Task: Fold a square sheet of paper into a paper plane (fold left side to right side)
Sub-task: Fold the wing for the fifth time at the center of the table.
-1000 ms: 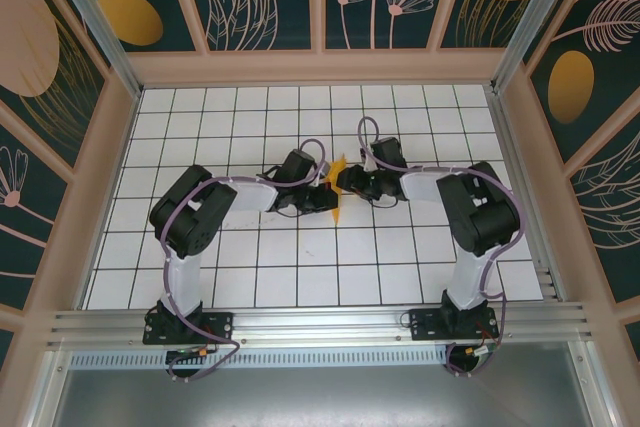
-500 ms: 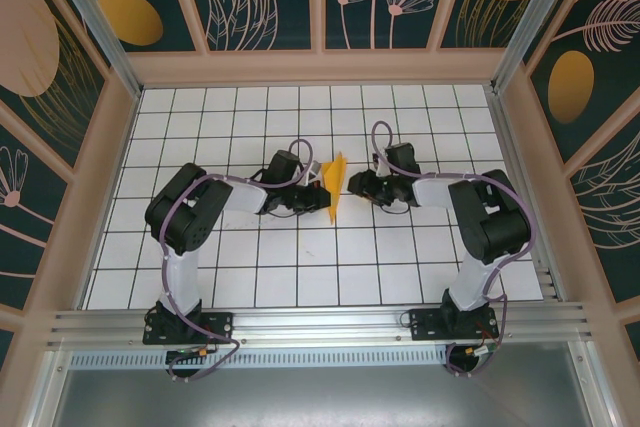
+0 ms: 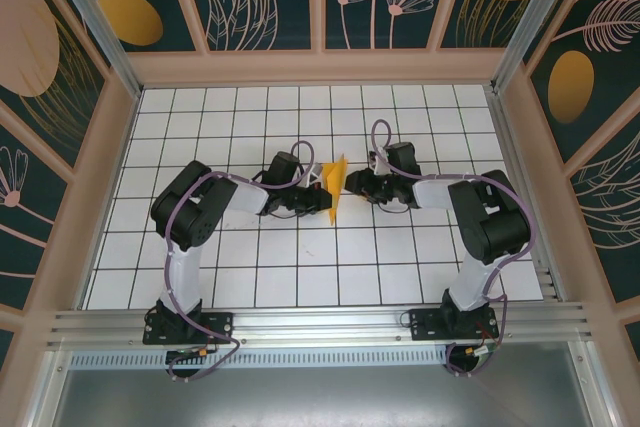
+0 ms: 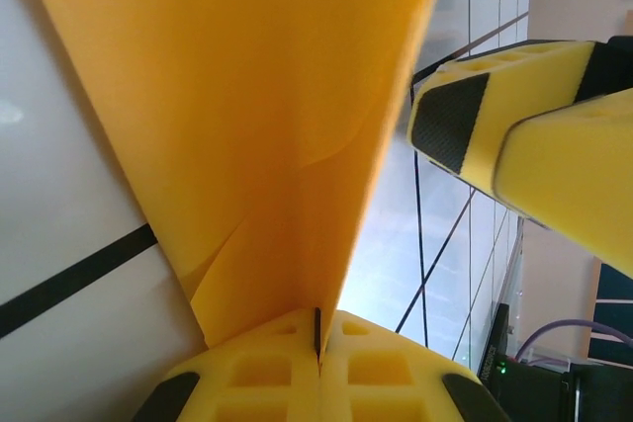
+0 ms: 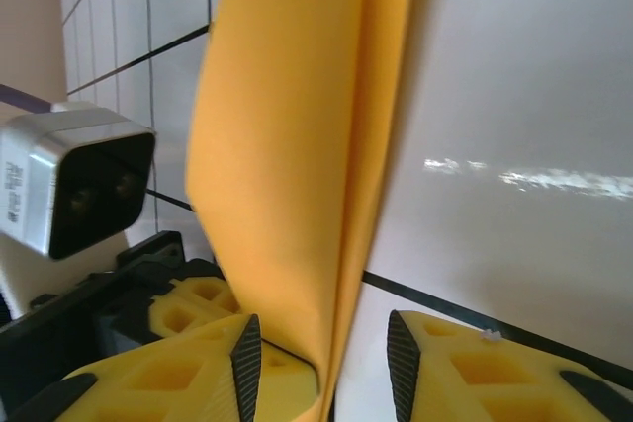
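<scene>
Left gripper: the left arm's yellow foam-padded two-finger gripper (image 4: 318,348) was pressed together on the lower edge of the thin, folded orange-yellow paper sheet (image 4: 267,126).
Sheet at left gripper: the paper rose straight out of the seam between the pads and widened away from them. I judged that this grip served as the anchor, keeping the sheet off the table and fixed while the other arm worked.
Right gripper: the right arm's matching yellow-padded gripper (image 5: 321,343) stood spread just short of the sheet's doubled edge. The paper ran down beyond the gap closer to the pad on the left of that view. It neither straddled nor pinched the paper yet, as far as could be told.
Reason for spread: the pads appeared readied for the layers so that closing would bring them together and set the crease.
Between the grippers: seen from above, the sheet stood on edge directly between the two grippers, which faced each other across it.
Behind the sheet: the left wrist's silver-grey camera box (image 5: 84,185) faced the right gripper from the sheet's far side.
Below both grippers: the white gridded tabletop (image 3: 300,267).
Stage: judged mid-fold, with no finished dart shape yet.
</scene>
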Available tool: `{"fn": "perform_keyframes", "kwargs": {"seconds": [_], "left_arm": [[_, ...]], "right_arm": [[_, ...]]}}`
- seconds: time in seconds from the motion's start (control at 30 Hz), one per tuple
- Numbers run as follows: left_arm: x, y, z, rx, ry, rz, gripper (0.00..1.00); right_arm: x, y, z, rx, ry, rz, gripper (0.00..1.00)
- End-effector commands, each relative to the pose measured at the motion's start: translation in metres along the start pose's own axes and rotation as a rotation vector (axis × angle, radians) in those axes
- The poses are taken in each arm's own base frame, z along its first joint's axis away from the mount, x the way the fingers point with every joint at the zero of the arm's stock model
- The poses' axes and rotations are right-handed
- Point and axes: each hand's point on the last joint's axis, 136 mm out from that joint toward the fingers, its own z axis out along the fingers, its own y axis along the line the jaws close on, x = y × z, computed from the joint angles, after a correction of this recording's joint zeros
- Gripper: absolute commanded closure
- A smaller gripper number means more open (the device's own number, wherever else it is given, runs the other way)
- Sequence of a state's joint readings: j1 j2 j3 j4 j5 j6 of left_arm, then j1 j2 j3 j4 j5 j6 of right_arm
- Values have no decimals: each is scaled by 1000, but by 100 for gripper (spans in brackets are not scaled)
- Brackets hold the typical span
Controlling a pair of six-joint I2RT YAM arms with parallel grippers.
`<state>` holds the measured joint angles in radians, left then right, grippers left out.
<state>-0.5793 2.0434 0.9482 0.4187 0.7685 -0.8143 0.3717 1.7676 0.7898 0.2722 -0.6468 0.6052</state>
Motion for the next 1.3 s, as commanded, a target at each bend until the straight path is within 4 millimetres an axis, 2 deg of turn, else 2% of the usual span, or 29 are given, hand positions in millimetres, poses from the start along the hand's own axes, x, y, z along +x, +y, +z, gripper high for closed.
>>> {"fn": "perform_keyframes", "kwargs": {"seconds": [0.0,0.3,0.73,1.27], "left_arm": [[-1,4,4,11,12,-11,100],[-1,5,6,24,18,-24,100],[-3,8,2,78,26,-76,100],[-5,15,1,82,41,-109,100]], "right_arm": [[-7,22,-1,-111,-14,-20,65],[-11,37,16,-147,10,-30,73],[-15,32,34,-136,28,-16,74],[-20,5,46,-4,30,23,74]]}}
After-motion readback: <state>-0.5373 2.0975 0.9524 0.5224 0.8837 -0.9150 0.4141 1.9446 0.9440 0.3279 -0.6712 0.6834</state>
